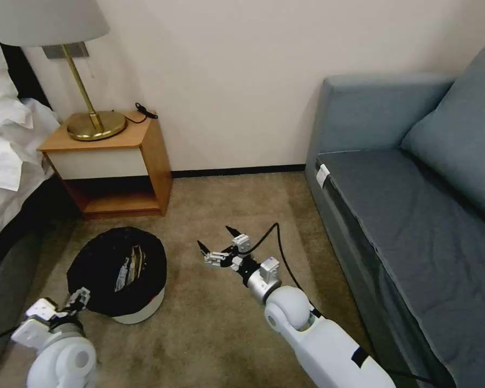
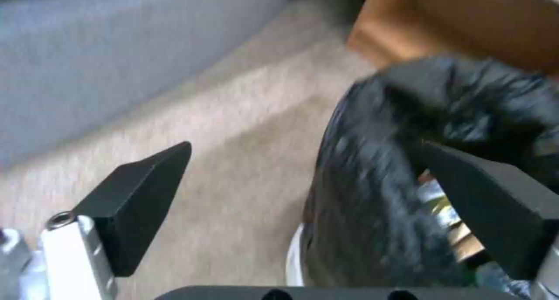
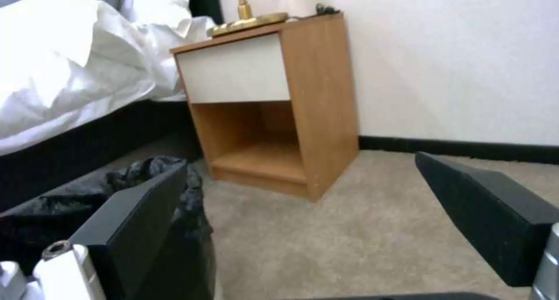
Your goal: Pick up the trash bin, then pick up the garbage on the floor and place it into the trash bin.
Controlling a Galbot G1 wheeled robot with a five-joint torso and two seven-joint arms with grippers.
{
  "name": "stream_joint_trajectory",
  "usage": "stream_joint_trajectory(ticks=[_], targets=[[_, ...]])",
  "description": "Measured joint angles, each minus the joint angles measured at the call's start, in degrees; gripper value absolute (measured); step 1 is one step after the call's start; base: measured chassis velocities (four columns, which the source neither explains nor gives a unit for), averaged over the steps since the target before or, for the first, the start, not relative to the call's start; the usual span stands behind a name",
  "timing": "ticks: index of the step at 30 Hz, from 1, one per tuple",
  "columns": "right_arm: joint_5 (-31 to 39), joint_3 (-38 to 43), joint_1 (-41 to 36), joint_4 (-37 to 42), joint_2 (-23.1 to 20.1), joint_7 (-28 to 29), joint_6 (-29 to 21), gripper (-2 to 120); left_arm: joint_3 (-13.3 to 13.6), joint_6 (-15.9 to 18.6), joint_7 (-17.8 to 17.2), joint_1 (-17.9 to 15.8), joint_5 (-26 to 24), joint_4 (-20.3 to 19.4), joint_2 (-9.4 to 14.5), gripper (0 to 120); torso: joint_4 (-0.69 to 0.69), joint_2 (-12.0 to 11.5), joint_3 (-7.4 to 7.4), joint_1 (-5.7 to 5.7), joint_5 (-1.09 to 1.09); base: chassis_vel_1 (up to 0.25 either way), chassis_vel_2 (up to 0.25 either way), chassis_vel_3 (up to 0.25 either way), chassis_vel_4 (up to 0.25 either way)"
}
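Note:
The trash bin (image 1: 125, 312), white with a black bag over its rim, sits on the carpet in front of the nightstand. Garbage (image 1: 130, 267) lies inside it: several wrappers, whose gold and silver edges (image 2: 443, 207) show in the left wrist view. My left gripper (image 1: 80, 296) is at the bin's near-left rim and open. In its wrist view the left gripper (image 2: 303, 149) straddles the bagged rim (image 2: 373, 195), one finger (image 2: 137, 204) outside and the other over the inside. My right gripper (image 1: 214, 238) hangs open and empty over the carpet to the bin's right. The right gripper (image 3: 301, 162) faces the nightstand.
A wooden nightstand (image 1: 118, 161) with a brass lamp (image 1: 94, 121) stands against the wall behind the bin. A bed with white linen (image 1: 5, 151) is on the left and a blue-grey sofa (image 1: 409, 205) on the right. Bare carpet (image 1: 226, 334) lies between them.

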Motion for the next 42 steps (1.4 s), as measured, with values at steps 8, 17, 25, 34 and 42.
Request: stream_joint_trajectory(ticks=[8,17,25,34,42], targets=[[-0.1,4.4,-4.0,3.3,-1.7,-0.9,2.4,100,0.3,-2.0,6.8,4.1,7.3,-6.9,0.7,100,0.0,0.0,0.0,0.0,0.01,0.0,0.0,0.0,0.0],[4.5,8.2,-8.7,7.0,-1.4,2.2,2.7,100,2.8,-9.0,22.2,8.8,19.7,-15.4,0.9,100,0.0,0.0,0.0,0.0,0.01,0.0,0.0,0.0,0.0],[9.3,12.3,-13.6,9.3,1.5,3.1,2.7,100,3.3,-16.6,30.4,12.2,25.1,-15.9,-1.8,100,0.0,0.0,0.0,0.0,0.0,0.0,0.0,0.0,0.0],[12.4,14.9,-16.3,10.0,3.3,3.2,2.9,100,3.4,-19.2,32.1,12.7,27.1,-13.6,-4.1,100,0.0,0.0,0.0,0.0,0.0,0.0,0.0,0.0,0.0],[12.6,15.0,-16.4,9.9,3.4,3.3,2.9,100,3.4,-19.2,31.9,12.6,27.1,-13.5,-4.1,100,0.0,0.0,0.0,0.0,0.0,0.0,0.0,0.0,0.0]])
